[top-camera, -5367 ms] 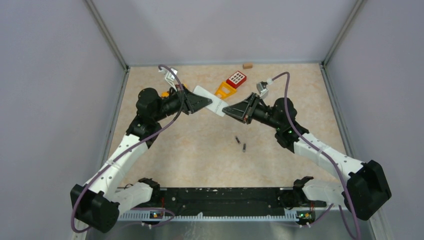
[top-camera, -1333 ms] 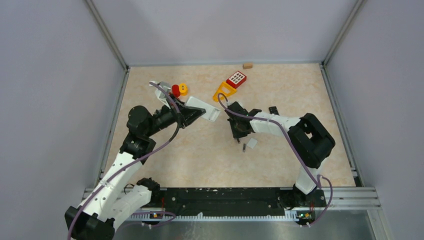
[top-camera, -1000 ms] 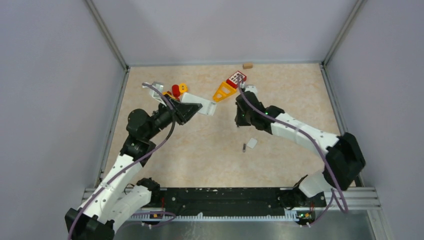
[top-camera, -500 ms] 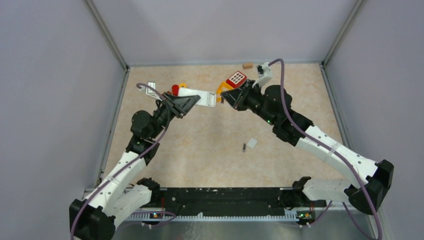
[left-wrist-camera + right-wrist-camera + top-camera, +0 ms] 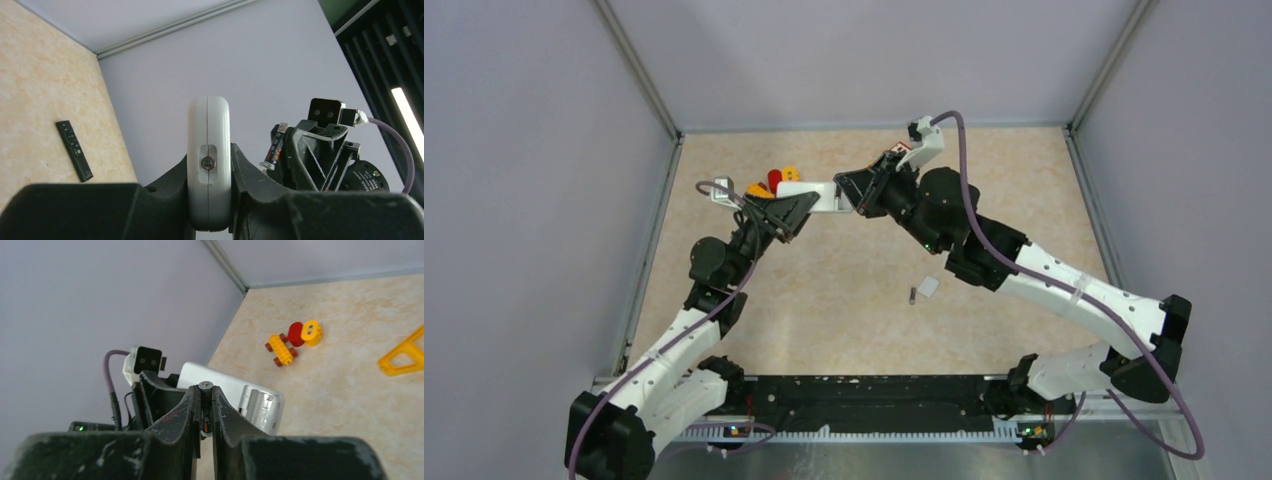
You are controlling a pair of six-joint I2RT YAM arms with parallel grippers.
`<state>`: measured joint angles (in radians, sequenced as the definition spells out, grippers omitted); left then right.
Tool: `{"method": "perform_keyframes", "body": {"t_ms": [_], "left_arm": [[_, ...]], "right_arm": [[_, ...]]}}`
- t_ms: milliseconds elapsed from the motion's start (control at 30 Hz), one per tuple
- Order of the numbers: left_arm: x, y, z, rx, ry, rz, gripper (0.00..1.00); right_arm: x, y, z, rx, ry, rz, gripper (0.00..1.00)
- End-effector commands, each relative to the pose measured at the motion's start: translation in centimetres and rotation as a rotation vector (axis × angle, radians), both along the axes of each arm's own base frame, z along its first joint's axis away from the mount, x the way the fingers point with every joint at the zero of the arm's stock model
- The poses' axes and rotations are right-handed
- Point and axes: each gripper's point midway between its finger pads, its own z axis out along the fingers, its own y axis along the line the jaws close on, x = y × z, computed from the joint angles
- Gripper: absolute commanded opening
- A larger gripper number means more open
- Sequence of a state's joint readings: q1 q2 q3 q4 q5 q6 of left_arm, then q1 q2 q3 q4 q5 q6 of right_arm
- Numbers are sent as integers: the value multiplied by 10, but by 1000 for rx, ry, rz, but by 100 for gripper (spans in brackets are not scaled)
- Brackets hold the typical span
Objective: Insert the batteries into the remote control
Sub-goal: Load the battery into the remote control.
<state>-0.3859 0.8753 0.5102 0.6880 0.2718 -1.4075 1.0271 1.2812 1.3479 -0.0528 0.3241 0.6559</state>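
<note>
My left gripper is shut on the white remote control and holds it off the table at the back centre. In the left wrist view the remote stands edge-on between the jaws. My right gripper faces the remote's free end, shut on one of the batteries, a slim cylinder with an orange band, also seen from the left wrist as the battery. The remote's open battery bay shows just beside my right gripper. Another battery lies on the table.
A small white cover piece lies beside the loose battery. A red and yellow block toy sits behind the remote, and a yellow triangle toy lies right of it. A black remote rests on the table. Grey walls close in the back and sides.
The right arm picked a battery off the table and swung up and back to the remote's end. The left arm moved the remote a little to the left.
</note>
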Motion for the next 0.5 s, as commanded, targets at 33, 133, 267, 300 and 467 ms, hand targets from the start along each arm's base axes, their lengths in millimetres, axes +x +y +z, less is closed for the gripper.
{"method": "perform_keyframes", "body": {"t_ms": [33,133,267,300,467], "left_arm": [[-9,10,32,-161,-68,-12,0],[-9,9,33,-194,-60,-32,0],[-9,9,35,-208,-62,-43,0],[-9,9,35,-210,-61,-42,0],[-8,10,37,-214,-71,-32,0]], "right_arm": [[12,-13,12,-97,-52,-181,0],[15,-13,11,-140,-61,-225,0],[17,-10,7,-175,-65,-239,0],[17,-10,6,-183,-63,-243,0],[19,-10,-2,-216,-53,-254,0]]}}
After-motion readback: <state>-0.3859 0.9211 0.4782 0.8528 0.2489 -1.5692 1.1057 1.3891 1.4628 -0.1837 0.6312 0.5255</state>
